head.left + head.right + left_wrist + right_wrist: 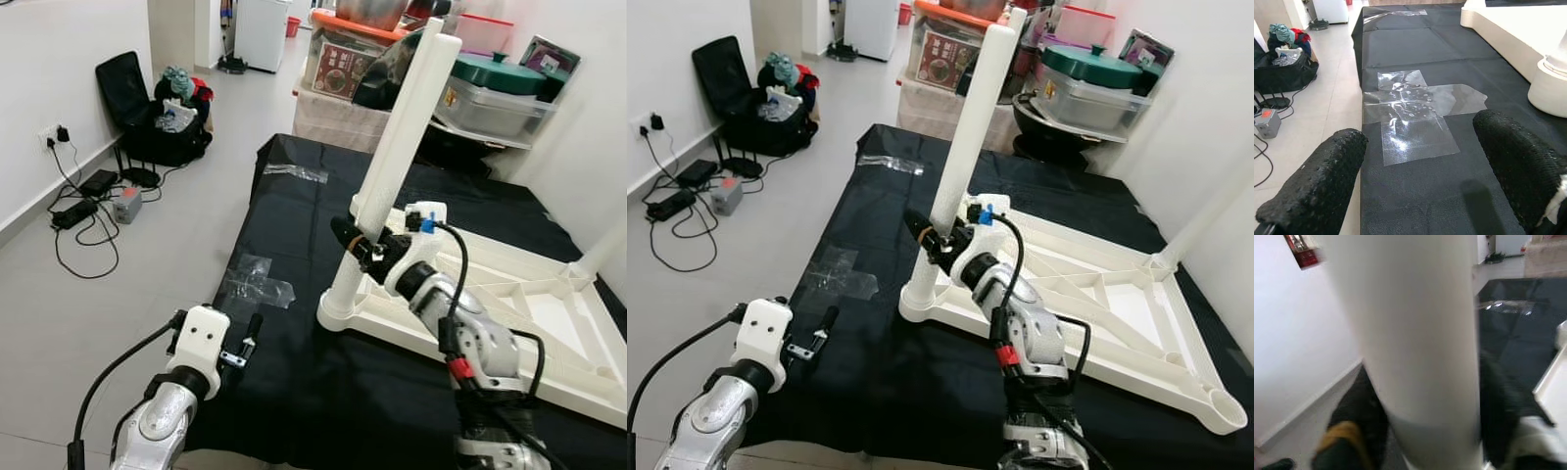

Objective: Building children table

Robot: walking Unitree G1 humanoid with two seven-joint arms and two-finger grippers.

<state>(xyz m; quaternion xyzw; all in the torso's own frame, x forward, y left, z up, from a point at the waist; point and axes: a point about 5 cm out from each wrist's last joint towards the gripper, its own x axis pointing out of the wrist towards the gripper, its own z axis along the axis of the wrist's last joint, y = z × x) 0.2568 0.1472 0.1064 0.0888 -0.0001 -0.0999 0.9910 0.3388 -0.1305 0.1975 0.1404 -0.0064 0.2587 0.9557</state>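
A white plastic children's table top (509, 313) lies upside down on a black sheet (294, 372). A long white leg (397, 147) stands tilted in the near-left corner socket (343, 311). My right gripper (361, 245) is shut on this leg low down; the leg (1415, 347) looms large between the black fingers (1498, 401) in the right wrist view. Another leg (1205, 220) stands at the far right corner. My left gripper (247, 345) is open, low over the sheet's near-left part, with nothing between its fingers (1317, 191).
Clear tape patches (1410, 105) stick to the black sheet. A black bag with clothes (162, 122), cables and a power strip (78, 211) lie on the floor at left. Storage boxes and a pot (490, 88) crowd the far side.
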